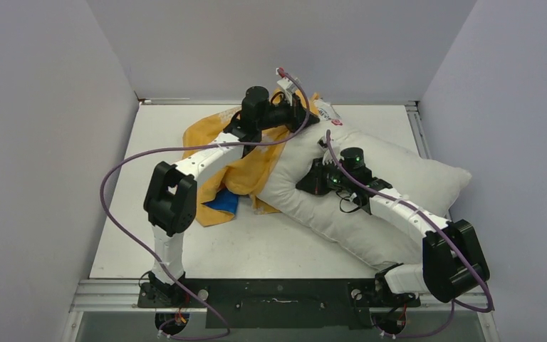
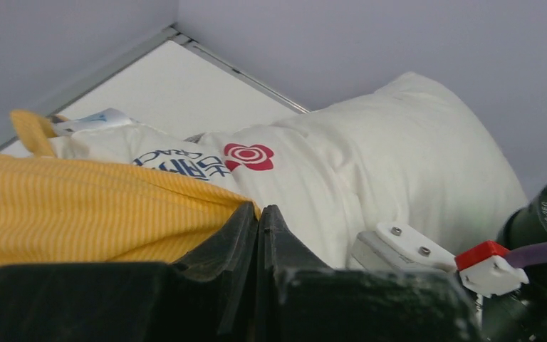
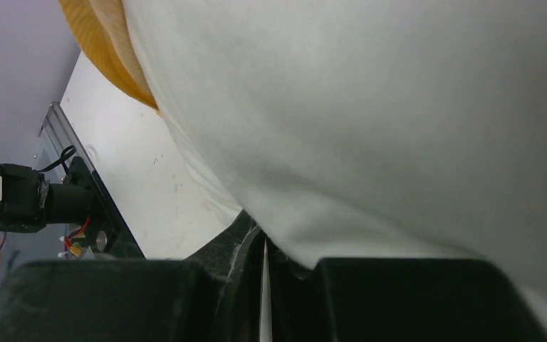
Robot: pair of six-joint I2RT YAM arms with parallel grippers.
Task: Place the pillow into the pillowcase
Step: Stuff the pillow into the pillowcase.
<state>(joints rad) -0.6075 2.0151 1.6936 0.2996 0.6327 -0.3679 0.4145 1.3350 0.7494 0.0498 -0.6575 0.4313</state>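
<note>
1. Pillow (image 1: pixel 399 187) lies slantwise on the table (image 1: pixel 271 246), one end far-centre, the other near-right; nearly all of it is bare.
2. Pillowcase (image 1: pixel 253 162) is bunched to the left of the pillow, orange face up, touching its left edge; a blue scrap (image 1: pixel 222 202) pokes out on the near side.
3. Left gripper (image 2: pixel 258 214) is out at far-centre, where the case meets the pillow's far end; fingers are nearly together with a slight gap; the orange hem runs right into the tips, so it looks to have a pinch of case.
4. Right gripper (image 3: pixel 263 239) sits on the pillow's left edge about mid-length; fingers are closed, and a fold of white fabric seems caught between them; the wrist view is just over half pillow.
5. A red flower mark (image 2: pixel 249 155) on the pillow's far end shows just past the orange hem; I cannot tell whether that corner is inside the case mouth or only beside it.
6. My reading: early in the job; the step in hand is getting the case mouth over the pillow's far end.
7. To do it well: the left arm should hold one layer of hem only and lift it to keep the mouth agape; the right should push the pillow endwise toward the opening, low along the table; short strokes, then regrip further down the pillow.
8. Watch for: both layers pinched, which shuts the mouth; thin cloth slipping from the tips; the plump corner snagging on the hem and dragging the whole case along.
</note>
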